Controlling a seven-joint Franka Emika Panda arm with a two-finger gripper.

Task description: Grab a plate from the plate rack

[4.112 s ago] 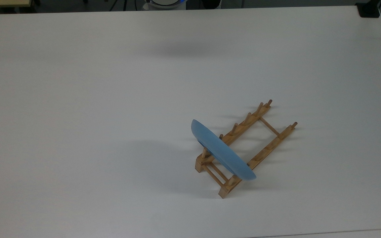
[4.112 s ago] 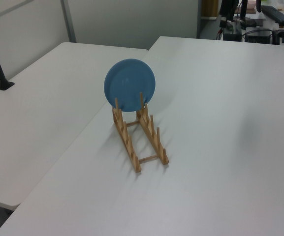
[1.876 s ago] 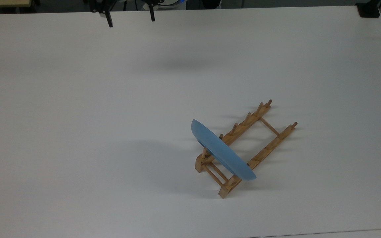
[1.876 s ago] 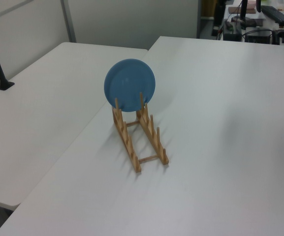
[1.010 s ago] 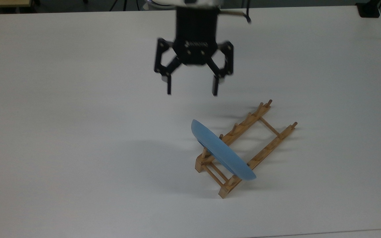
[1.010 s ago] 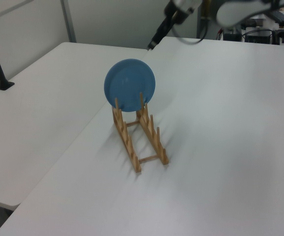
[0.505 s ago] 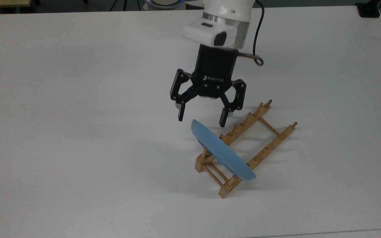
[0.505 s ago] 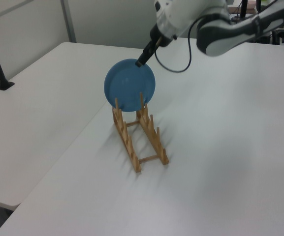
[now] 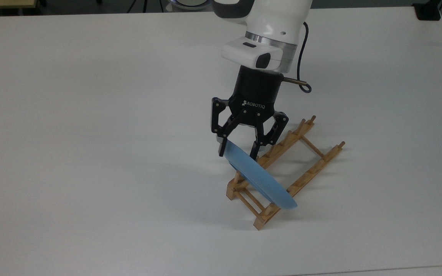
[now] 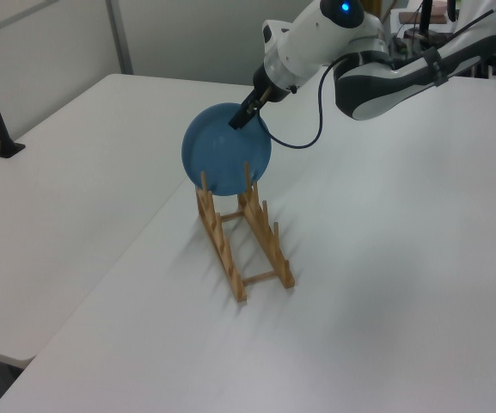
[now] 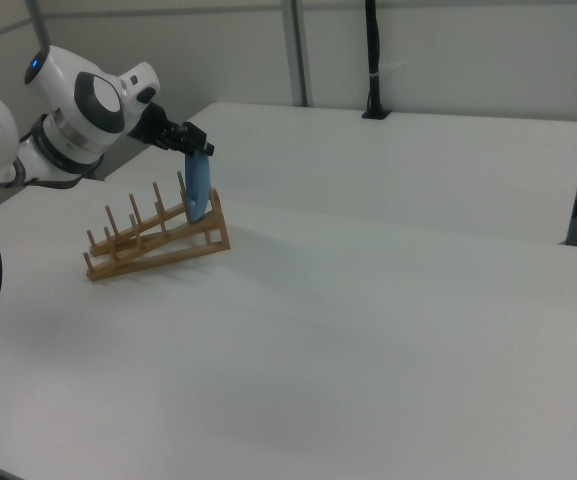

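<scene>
A white worktop carries the wooden plate rack. The light-blue plate stands on edge in the rack's end slot. The end effector straddles the plate's upper rim, fingers partly spread, not clamped.

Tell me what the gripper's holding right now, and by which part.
Nothing yet. The gripper is open, fingers straddling the plate's upper rim; plate sits in the plate rack.
</scene>
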